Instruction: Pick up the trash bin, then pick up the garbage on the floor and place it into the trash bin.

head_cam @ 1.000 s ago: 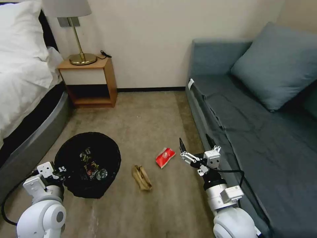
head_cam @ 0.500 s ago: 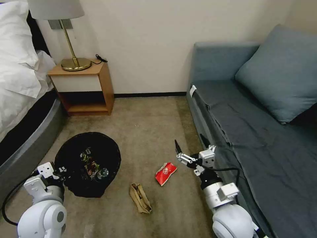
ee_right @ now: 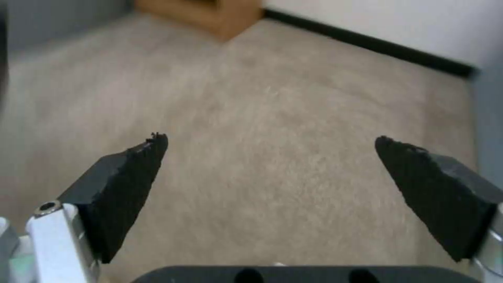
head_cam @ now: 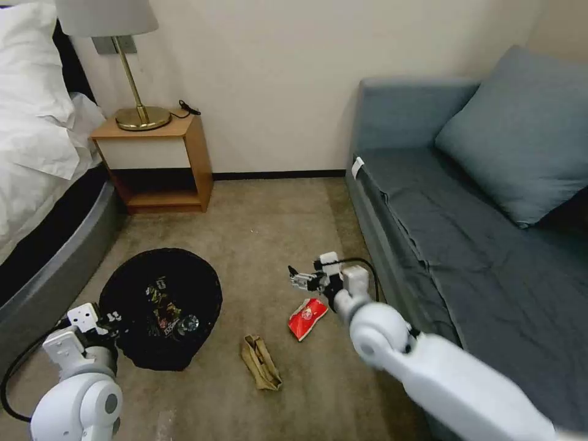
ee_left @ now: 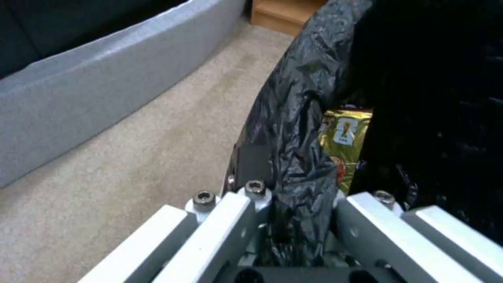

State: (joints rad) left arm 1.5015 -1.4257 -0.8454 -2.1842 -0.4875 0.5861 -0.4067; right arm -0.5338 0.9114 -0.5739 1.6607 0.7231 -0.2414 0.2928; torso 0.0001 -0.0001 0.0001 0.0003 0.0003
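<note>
The round black trash bin with a crinkled black liner sits on the beige carpet near the grey bed base, its mouth open upward; inside lie a gold-brown snack wrapper and a clear bottle. The left gripper is clamped on the bin's near rim, its fingers pinching the liner from both sides. To the bin's right, apart from it, a crumpled tan paper bag lies flat on the carpet, and just beyond that a red packet. The right gripper hangs above the carpet just past the red packet, not touching it, its black fingers spread wide with bare carpet between them. A band of open carpet runs from the litter to the wall's dark baseboard, bounded on the right by the grey-blue sofa's edge and on the left by the wooden nightstand that carries a brass lamp.
</note>
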